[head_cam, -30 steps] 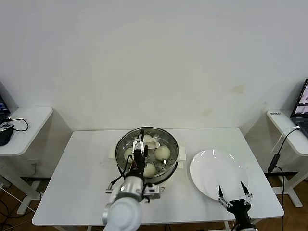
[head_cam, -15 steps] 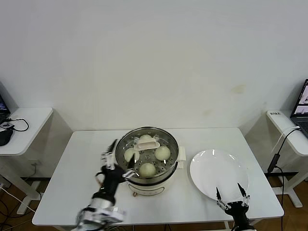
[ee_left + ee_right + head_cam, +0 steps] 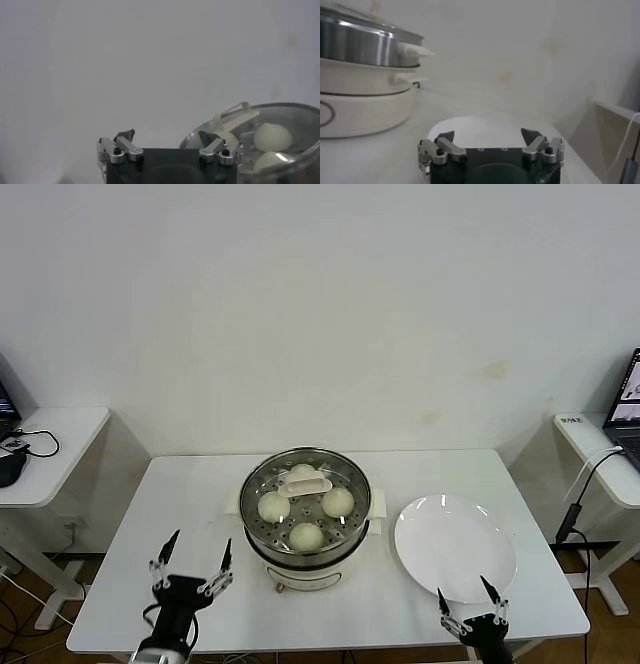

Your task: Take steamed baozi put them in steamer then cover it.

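Note:
The steamer (image 3: 258, 529) stands mid-table on its cream pot, with several baozi (image 3: 338, 501) inside. The glass cover lies on it, cream handle (image 3: 305, 482) on top. My left gripper (image 3: 202, 540) stands open and holds nothing, near the table's front edge, left of the pot and apart from it. In the left wrist view the left gripper (image 3: 166, 135) has the covered steamer (image 3: 300, 167) and a baozi (image 3: 272, 136) beyond one finger. My right gripper (image 3: 460, 586) is open at the front right, by the plate's near rim. The right gripper (image 3: 487, 134) holds nothing.
A bare white plate (image 3: 455, 544) lies right of the steamer, also as the plate (image 3: 480, 127) in front of the right jaws. Side tables stand at both far sides, with a laptop (image 3: 630, 399) and a cable on the right one.
My left gripper has left the cover's handle and drawn back to the front left of the table. The cover stays on the steamer. The right gripper has sunk slightly toward the front edge.

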You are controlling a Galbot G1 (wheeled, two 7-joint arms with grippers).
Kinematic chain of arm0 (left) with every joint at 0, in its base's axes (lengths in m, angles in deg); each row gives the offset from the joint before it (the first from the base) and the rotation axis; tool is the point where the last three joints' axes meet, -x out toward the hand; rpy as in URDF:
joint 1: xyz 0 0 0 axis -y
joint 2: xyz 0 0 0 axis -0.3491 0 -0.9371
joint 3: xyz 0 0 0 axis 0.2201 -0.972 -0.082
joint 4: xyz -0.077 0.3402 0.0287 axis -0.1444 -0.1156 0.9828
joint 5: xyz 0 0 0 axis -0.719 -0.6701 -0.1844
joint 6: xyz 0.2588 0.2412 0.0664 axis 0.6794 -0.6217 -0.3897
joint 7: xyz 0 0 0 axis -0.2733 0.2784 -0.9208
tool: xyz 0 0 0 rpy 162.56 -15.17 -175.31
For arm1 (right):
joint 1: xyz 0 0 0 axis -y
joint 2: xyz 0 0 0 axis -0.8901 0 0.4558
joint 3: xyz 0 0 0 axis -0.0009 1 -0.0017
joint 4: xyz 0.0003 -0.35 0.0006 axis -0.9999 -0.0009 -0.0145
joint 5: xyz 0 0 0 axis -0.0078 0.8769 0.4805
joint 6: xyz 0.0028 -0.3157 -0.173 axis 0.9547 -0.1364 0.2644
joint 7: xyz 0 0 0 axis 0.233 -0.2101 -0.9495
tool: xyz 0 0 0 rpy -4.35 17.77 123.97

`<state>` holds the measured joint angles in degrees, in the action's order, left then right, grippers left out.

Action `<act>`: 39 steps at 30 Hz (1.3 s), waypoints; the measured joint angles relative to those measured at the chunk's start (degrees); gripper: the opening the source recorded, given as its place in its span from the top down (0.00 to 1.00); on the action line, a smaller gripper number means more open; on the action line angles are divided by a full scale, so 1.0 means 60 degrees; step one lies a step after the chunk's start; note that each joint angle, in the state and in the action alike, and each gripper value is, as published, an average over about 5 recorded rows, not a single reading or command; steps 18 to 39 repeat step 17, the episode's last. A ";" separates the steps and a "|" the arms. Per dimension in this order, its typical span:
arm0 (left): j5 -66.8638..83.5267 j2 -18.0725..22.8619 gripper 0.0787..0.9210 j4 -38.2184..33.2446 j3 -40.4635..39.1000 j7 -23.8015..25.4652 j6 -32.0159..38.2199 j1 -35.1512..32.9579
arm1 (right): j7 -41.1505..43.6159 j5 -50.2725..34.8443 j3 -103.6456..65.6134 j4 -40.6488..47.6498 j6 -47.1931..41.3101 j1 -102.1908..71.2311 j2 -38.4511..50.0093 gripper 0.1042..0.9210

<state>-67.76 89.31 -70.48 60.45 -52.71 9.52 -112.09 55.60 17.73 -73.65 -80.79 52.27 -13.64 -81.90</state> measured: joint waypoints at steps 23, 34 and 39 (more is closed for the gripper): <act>0.0976 0.0688 0.12 0.0963 0.0658 -0.0133 0.1462 -0.1172 | 0.0077 -0.0620 0.0675 -0.1179 -0.1199 -0.0544 0.0361 0.12; 0.0976 0.0688 0.12 0.0963 0.0658 -0.0133 0.1462 -0.1172 | 0.0077 -0.0620 0.0675 -0.1179 -0.1199 -0.0544 0.0361 0.12; 0.0976 0.0688 0.12 0.0963 0.0658 -0.0133 0.1462 -0.1172 | 0.0077 -0.0620 0.0675 -0.1179 -0.1199 -0.0544 0.0361 0.12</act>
